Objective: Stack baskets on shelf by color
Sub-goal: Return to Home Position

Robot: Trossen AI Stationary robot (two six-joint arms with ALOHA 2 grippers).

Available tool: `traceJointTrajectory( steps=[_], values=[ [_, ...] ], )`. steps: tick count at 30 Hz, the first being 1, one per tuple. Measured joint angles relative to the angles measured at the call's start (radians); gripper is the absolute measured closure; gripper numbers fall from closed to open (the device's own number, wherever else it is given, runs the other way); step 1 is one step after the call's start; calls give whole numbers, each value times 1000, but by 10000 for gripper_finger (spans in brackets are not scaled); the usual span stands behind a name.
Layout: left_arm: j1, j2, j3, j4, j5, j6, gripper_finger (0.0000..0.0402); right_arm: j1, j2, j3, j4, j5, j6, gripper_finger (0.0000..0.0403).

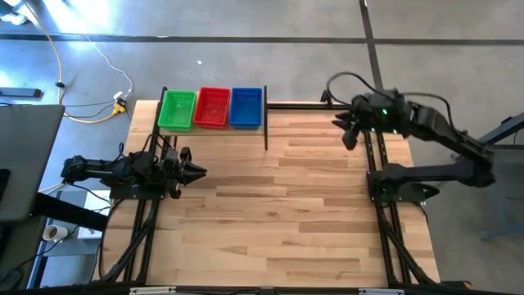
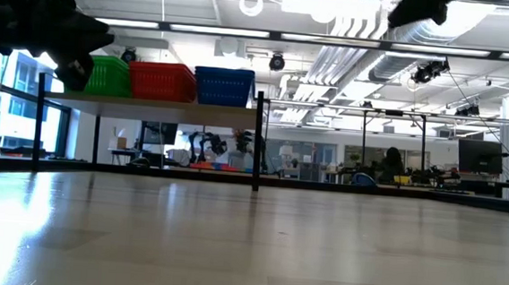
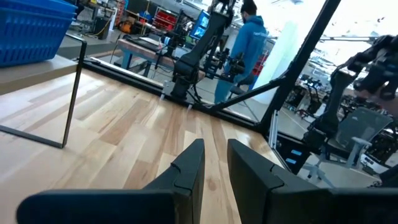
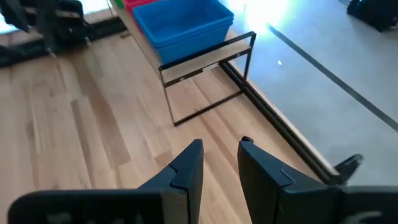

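Note:
A green basket stack point(image 1: 178, 110), a red stack point(image 1: 213, 107) and a blue stack point(image 1: 246, 107) stand side by side on the raised shelf point(image 2: 158, 108) at the table's far left. My left gripper point(image 1: 196, 171) is held up at the left edge, near of the shelf, its fingers point(image 3: 214, 165) a narrow gap apart with nothing between them. My right gripper point(image 1: 348, 131) hangs high over the far right of the table, pointing toward the shelf, fingers point(image 4: 217, 163) slightly apart and empty. The blue stack point(image 4: 180, 25) shows ahead of it.
The wooden tabletop point(image 1: 286, 205) stretches bare from the shelf to the near edge. Black frame rails point(image 1: 385, 221) run along the left and right edges. A person in a blue top point(image 3: 245, 46) stands in the room beyond the table's right side.

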Motion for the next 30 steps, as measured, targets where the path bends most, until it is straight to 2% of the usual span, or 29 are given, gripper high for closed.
traceJointTrajectory(
  steps=[9,20,26,30],
  values=[
    [0,0,0,0,0,0,339,85,-352,-370,179,5,142,316],
    [0,0,0,0,0,0,339,149,-734,-629,289,4,219,316],
    [0,0,0,0,0,0,339,169,-897,-744,367,-23,224,316],
    [0,0,0,-1,0,0,339,178,-886,-803,399,-44,237,316]
  ],
)
